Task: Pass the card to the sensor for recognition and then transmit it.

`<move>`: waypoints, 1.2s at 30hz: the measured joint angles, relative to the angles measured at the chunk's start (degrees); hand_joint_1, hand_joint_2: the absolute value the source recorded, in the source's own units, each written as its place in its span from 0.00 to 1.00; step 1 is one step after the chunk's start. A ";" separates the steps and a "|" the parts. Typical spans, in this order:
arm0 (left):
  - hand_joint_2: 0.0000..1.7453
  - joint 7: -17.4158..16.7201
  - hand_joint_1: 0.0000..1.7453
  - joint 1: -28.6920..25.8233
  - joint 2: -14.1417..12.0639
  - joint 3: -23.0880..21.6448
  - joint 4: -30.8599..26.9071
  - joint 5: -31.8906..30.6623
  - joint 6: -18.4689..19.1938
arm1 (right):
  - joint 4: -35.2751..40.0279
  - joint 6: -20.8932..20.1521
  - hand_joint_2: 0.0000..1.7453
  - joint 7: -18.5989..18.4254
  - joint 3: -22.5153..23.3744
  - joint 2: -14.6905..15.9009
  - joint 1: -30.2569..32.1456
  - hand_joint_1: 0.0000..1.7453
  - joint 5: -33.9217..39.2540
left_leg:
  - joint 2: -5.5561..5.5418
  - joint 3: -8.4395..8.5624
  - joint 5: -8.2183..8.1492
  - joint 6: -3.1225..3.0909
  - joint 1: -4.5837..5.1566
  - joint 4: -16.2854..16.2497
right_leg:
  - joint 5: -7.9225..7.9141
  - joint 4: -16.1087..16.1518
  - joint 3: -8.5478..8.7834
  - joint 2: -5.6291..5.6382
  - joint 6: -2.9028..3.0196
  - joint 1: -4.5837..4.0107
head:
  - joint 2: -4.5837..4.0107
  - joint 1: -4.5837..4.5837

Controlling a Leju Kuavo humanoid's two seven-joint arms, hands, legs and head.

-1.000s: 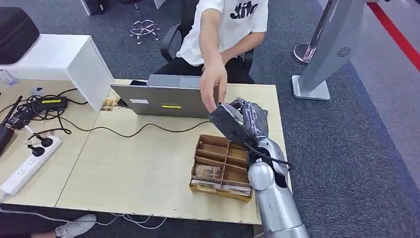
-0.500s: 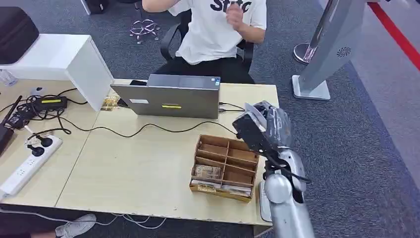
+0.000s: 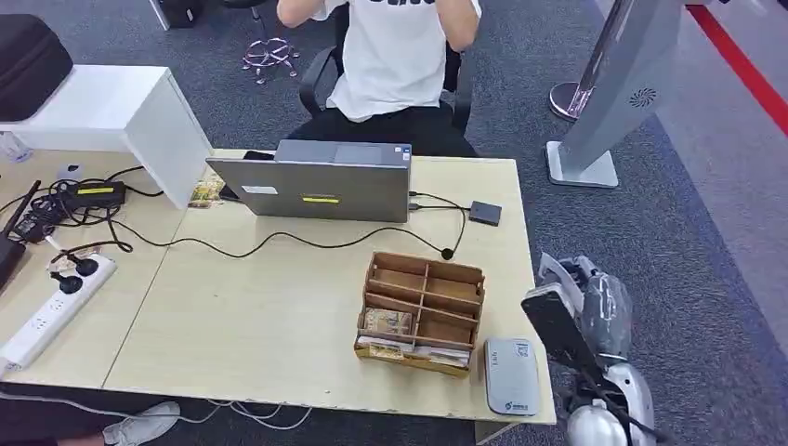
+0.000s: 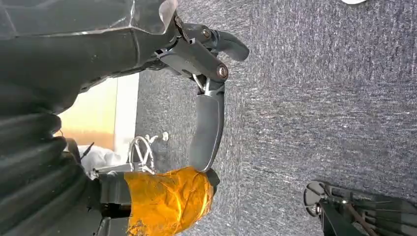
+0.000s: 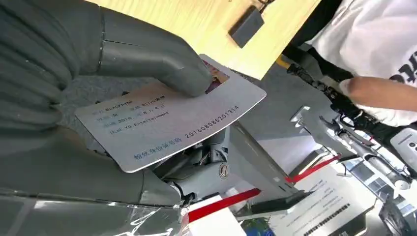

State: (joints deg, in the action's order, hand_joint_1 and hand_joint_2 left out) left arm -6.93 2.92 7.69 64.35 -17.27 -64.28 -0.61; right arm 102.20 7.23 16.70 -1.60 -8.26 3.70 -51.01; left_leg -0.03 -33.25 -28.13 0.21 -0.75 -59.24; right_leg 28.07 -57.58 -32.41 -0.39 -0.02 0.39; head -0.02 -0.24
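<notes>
My right hand (image 3: 584, 308) hangs off the table's right edge, level with the wooden box. In the right wrist view its thumb (image 5: 162, 64) presses a pale printed card (image 5: 167, 123) against the fingers underneath, so the card is held flat. A grey-white sensor pad (image 3: 510, 376) lies on the table's front right corner, just left of that hand. A small dark box (image 3: 485, 213) on a cable sits near the laptop. My left hand (image 4: 206, 98) hangs over the carpet with a fingertip and the taped thumb tip meeting and nothing in it.
A wooden divided box (image 3: 423, 311) stands left of the sensor pad. A grey laptop (image 3: 316, 181) is at the table's (image 3: 260, 316) far side, with a seated person (image 3: 400, 56) behind it. Cables and a power strip (image 3: 56, 302) lie at the left. A grey stand (image 3: 604, 102) rises at the right.
My right hand has drawn back from the person's reaching hand, moving right and toward me past the table edge. The person's arm has pulled back. The sensor pad has come into sight.
</notes>
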 joint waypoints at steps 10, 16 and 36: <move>1.00 0.00 0.00 0.03 0.17 0.35 0.00 0.00 0.00 | 0.57 -0.02 1.00 0.02 0.41 0.39 0.43 1.00 -0.02 | 0.00 0.00 0.00 0.00 0.01 0.00 | 0.00 -0.01 0.00 0.00 0.00 -0.01 | 0.00 0.00; 1.00 0.04 0.00 0.04 0.17 0.42 0.00 0.24 -0.20 | 0.55 -0.52 1.00 -0.09 0.44 0.83 0.74 1.00 -0.37 | 0.00 0.02 0.00 0.00 0.01 0.00 | 0.00 -0.01 0.00 0.01 0.00 0.00 | 0.00 -0.02; 1.00 0.15 0.00 0.45 -0.48 3.69 -0.02 -0.74 -1.38 | -5.40 -7.65 1.00 -6.32 -7.70 15.72 11.72 1.00 -2.75 | 0.05 0.04 -0.08 -0.07 0.00 0.02 | 0.04 0.02 0.08 0.01 -0.04 0.00 | -0.02 -0.02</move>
State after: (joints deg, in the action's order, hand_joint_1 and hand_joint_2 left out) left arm -6.78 3.36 7.21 68.04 -17.29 -65.02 -1.99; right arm 96.80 -0.42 10.38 -9.29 7.46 15.43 -53.77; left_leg 0.02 -33.21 -28.21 0.14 -0.75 -59.22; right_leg 28.11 -57.56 -32.33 -0.39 -0.06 0.39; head -0.04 -0.26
